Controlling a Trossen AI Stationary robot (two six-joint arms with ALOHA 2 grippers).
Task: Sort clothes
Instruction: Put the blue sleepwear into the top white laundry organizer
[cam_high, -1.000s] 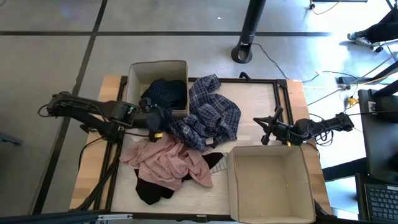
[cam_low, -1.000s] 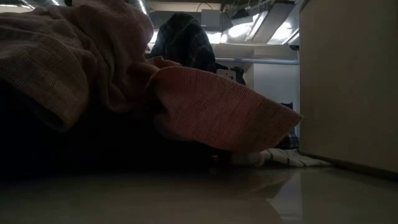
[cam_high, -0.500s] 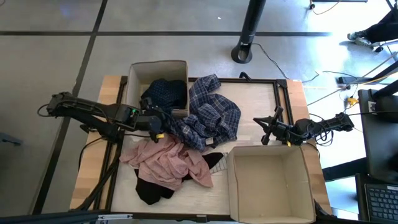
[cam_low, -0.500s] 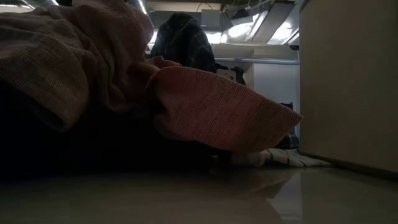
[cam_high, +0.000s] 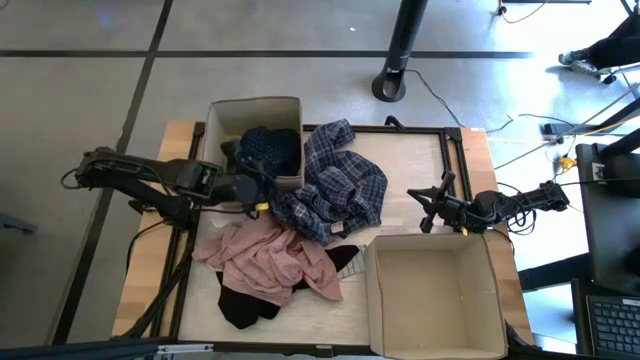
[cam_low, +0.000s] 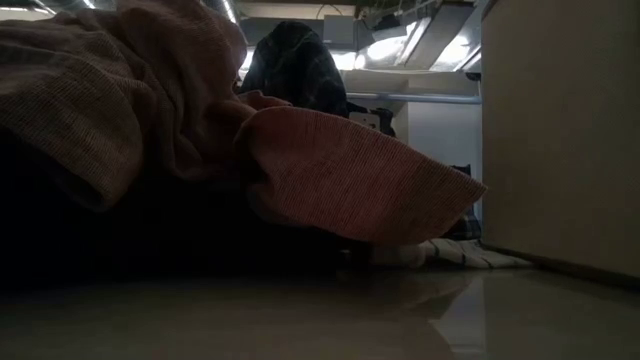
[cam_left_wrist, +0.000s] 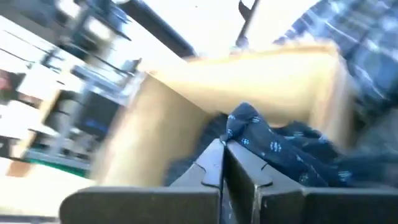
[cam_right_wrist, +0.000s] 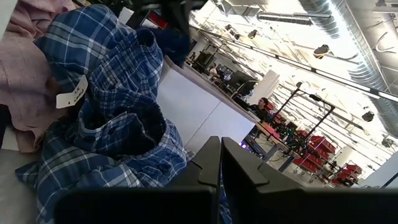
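A dark navy patterned piece (cam_high: 270, 148) lies inside the far-left cardboard box (cam_high: 222, 118). My left gripper (cam_left_wrist: 222, 154) hovers at that box's near side (cam_high: 248, 180), shut, pointing into the box, gripping the navy cloth (cam_left_wrist: 273, 146). Navy cloth shows between its fingers. The blue-white plaid shirt (cam_high: 340, 185) lies heaped at mid-table, beside the box. A pale pink garment (cam_high: 268, 255) lies over a black one (cam_high: 245, 308) near the front. My right gripper (cam_high: 430, 210) waits shut at the right, facing the plaid shirt (cam_right_wrist: 106, 106).
An open, empty cardboard box (cam_high: 435, 290) stands at the near right; its wall (cam_low: 560, 130) fills the right of the low view. A white piece with black stripes (cam_low: 460, 252) peeks out beside it. Bare tabletop (cam_high: 415, 160) lies at the far right.
My left gripper has risen a little and turned toward the far-left box. The clothes on the table lie as before.
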